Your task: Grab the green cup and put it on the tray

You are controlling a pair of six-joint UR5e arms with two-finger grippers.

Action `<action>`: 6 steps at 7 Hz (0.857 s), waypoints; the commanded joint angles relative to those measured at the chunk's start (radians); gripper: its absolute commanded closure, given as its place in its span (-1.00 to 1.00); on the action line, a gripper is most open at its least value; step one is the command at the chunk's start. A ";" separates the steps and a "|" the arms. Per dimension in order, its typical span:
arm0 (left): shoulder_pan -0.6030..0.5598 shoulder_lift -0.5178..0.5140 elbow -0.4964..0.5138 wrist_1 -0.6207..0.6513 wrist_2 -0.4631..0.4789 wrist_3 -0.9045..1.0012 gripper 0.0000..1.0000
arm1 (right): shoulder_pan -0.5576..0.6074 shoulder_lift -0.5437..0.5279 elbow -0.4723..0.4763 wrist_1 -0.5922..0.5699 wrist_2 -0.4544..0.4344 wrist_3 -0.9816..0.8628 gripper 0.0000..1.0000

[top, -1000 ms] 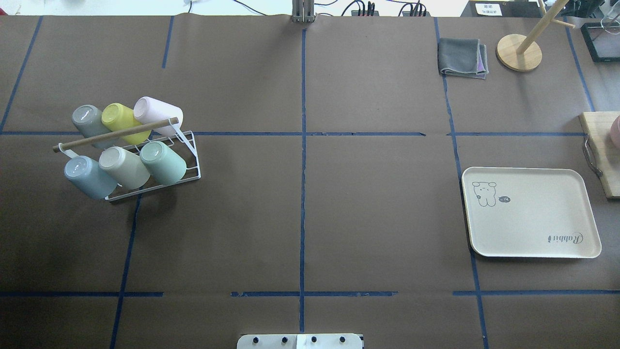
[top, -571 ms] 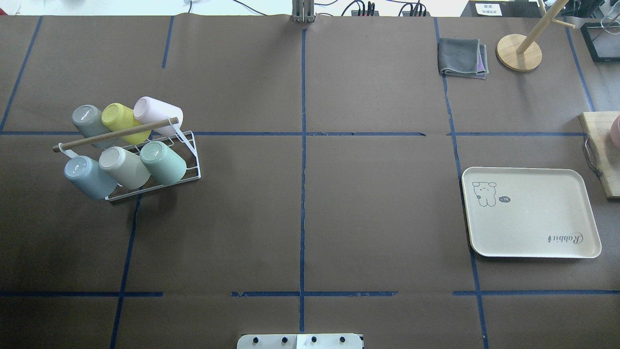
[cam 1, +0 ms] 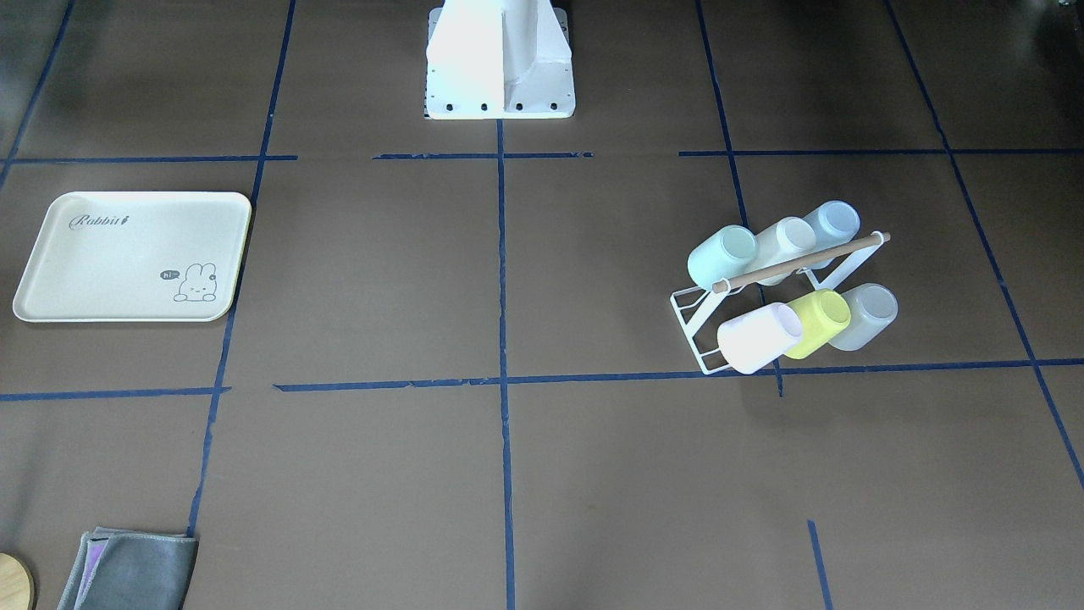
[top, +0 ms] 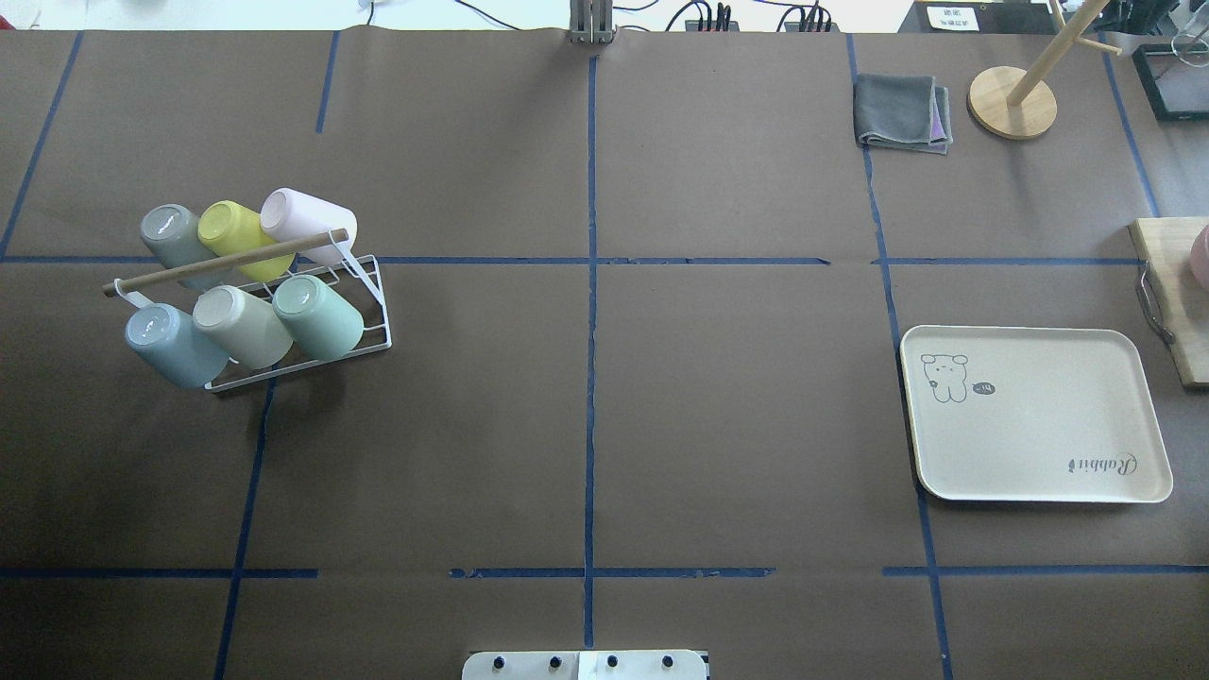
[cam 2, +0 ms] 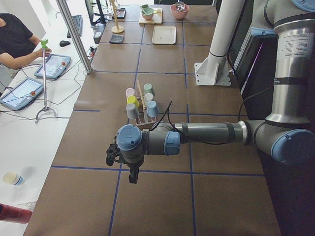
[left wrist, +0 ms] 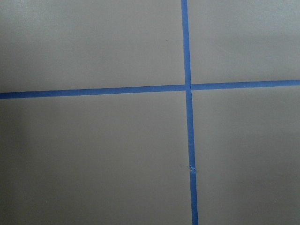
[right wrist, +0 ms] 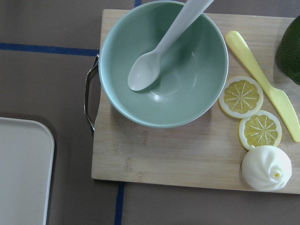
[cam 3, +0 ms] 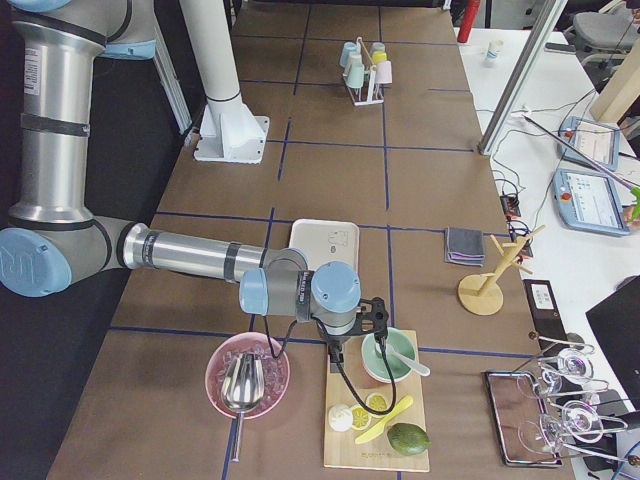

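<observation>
The left hand [cam 2: 132, 174] hung over bare brown counter [top: 737, 425] above a crossing of blue tape [left wrist: 188, 87]; whether it was open or closed cannot be told. From it, the pale mint-green plastic cup [top: 319, 316] lay further along the counter toward the robot's right. The cup sat on the white wire rack [top: 378, 321], at the end of the row nearer the robot, tilted with its closed base uppermost. The right hand [cam 3: 340, 350], its state likewise unreadable, hovered over a wooden board [right wrist: 178, 159] beside the cream-white rectangular tray [top: 1039, 425], well apart from the cup. The left hand was plainly nearer, so the reach probably fell to it.
</observation>
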 commanded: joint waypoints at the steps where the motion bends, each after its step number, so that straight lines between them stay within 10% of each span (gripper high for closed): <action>1: 0.000 0.000 -0.002 0.000 0.001 0.000 -1.00 | 0.000 -0.001 0.006 0.000 0.000 0.003 -1.00; 6: 0.000 0.000 -0.021 0.000 0.003 -0.002 -1.00 | -0.003 0.041 -0.037 0.006 0.021 0.011 -1.00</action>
